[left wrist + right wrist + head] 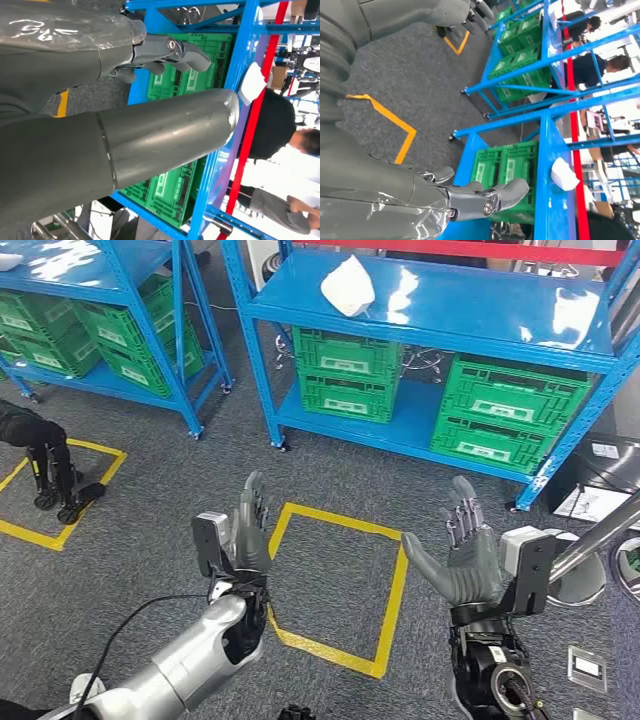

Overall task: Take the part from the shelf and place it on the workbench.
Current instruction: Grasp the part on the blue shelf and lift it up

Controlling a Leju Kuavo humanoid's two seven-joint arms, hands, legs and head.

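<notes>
A white part [348, 285] lies on the top level of the blue shelf [453, 310] ahead of me; it is also the white lump [563, 174] in the right wrist view and the white piece [251, 83] in the left wrist view. My left hand [251, 525] is raised above the floor, fingers straight and apart, holding nothing. My right hand [462, 555] is raised alongside it, palm away from me, fingers spread and empty. Both hands are well short of the shelf.
Green crates [347, 373] [512, 412] fill the shelf's lower level. A second blue shelf [98, 320] with green crates stands to the left. Yellow tape squares [340, 585] mark the grey carpet. People [286, 145] stand behind the shelf. A chair base [592, 560] is at the right.
</notes>
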